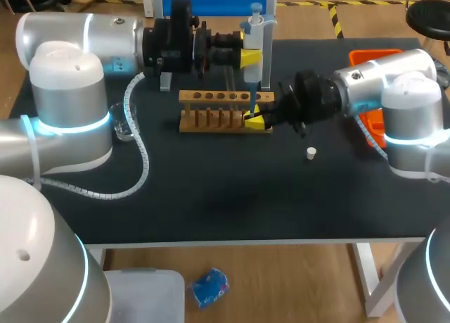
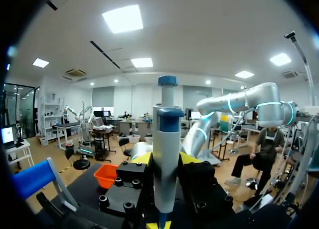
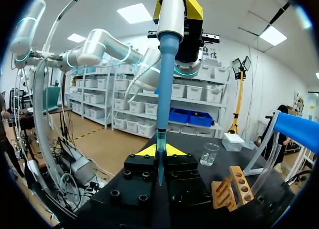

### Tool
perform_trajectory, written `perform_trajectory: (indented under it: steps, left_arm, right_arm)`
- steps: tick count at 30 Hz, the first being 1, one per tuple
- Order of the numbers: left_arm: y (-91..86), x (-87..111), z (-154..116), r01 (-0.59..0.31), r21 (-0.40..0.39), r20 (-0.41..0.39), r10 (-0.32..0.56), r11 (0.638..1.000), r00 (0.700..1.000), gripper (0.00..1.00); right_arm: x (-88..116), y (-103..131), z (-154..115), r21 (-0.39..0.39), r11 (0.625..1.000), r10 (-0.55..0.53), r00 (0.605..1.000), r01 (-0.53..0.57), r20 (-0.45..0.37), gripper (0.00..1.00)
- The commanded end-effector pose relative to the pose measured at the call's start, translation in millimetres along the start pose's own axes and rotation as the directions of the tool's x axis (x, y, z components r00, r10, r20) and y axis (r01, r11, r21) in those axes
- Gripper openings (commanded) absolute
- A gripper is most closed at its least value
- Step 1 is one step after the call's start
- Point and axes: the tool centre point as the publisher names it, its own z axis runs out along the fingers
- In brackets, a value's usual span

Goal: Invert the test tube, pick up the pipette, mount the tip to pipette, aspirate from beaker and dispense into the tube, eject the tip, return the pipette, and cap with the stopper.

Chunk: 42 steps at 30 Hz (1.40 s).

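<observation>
Mounting the tip, seemingly — left gripper (image 1: 252,58) clamps the grey blue-topped pipette (image 1: 255,38), right gripper (image 1: 257,120) its lower end — aspiration, dispensing, ejection, return, capping remain.

The left gripper (image 2: 165,161) clamps an upright pipette (image 2: 164,139) from both sides, its blue plunger uppermost. Just beyond, an orange bin (image 2: 105,175) sits on the black table (image 2: 85,183).

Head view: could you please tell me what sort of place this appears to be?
Most likely a robotics lab bench set up for liquid handling: the left gripper holds a pipette, a wooden test tube rack stands on the black table, and a glass beaker stands nearby.
</observation>
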Motion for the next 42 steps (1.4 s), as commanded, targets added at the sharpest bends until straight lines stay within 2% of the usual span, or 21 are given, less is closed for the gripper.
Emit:
perform_trajectory:
  steps: [1,2,3,4,5,9,17,20,21,23,25,28,42]
  left_arm:
    - [10.7,0.5,0.6,0.002,-0.001,0.002,-0.002,1.0,1.0,0.0]
    - [10.7,0.5,0.6,0.002,-0.001,0.002,-0.002,1.0,1.0,0.0]
    - [10.7,0.5,0.6,0.002,-0.001,0.002,-0.002,1.0,1.0,0.0]
    - [10.7,0.5,0.6,0.002,-0.001,0.002,-0.002,1.0,1.0,0.0]
    - [10.7,0.5,0.6,0.002,-0.001,0.002,-0.002,1.0,1.0,0.0]
    - [10.7,0.5,0.6,0.002,-0.001,0.002,-0.002,1.0,1.0,0.0]
    - [10.7,0.5,0.6,0.002,-0.001,0.002,-0.002,1.0,1.0,0.0]
    - [7.4,-7.5,-12.3,-0.013,-0.003,0.008,0.013,1.0,1.0,0.0]
    - [7.4,-9.5,-21.2,-0.008,0.032,0.008,0.008,0.999,1.0,0.0]
    - [8.6,-11.4,-38.8,-0.016,-0.012,0.063,0.016,1.0,0.998,0.0]
    - [9.9,-11.2,-56.7,-0.004,-0.005,0.104,0.005,1.0,0.995,0.0]
    - [13.1,-11.0,-79.1,0.014,-0.003,0.149,-0.014,1.0,0.989,0.0]
    - [13.1,-11.0,-79.1,0.014,-0.003,0.149,-0.014,1.0,0.989,0.0]
  right_arm:
    - [1.9,11.0,-2.5,0.003,1.0,0.012,1.0,-0.012,0.001,0.0]
    - [3.2,9.6,-2.6,-0.003,1.0,0.023,1.0,-0.023,-0.006,0.03]
    - [5.6,8.1,-2.3,-0.002,1.0,0.028,1.0,-0.028,-0.013,0.36]
    - [7.4,6.4,-2.4,0.006,0.999,0.032,0.999,-0.032,-0.013,0.96]
    - [9.1,4.8,-3.2,0.005,0.999,0.036,0.999,-0.036,-0.008,1.0]
    - [19.6,-3.9,-7.9,0.023,0.997,0.074,0.997,-0.074,-0.005,1.0]
    - [49.0,-21.1,-29.7,0.114,0.984,0.141,0.99,-0.14,-0.004,1.0]
    - [55.6,-21.3,-42.9,0.153,0.977,0.151,0.988,-0.151,0.008,1.0]
    - [58.3,-20.0,-48.1,0.161,0.975,0.156,0.988,-0.156,0.014,1.0]
    - [62.8,-17.7,-56.1,0.178,0.971,0.161,0.987,-0.16,0.005,1.0]
    - [67.6,-14.9,-62.6,0.2,0.967,0.166,0.986,-0.159,-0.017,1.0]
    - [67.6,-14.9,-62.6,0.2,0.967,0.166,0.986,-0.159,-0.017,1.0]
    - [67.6,-14.9,-62.6,0.2,0.967,0.166,0.986,-0.159,-0.017,1.0]
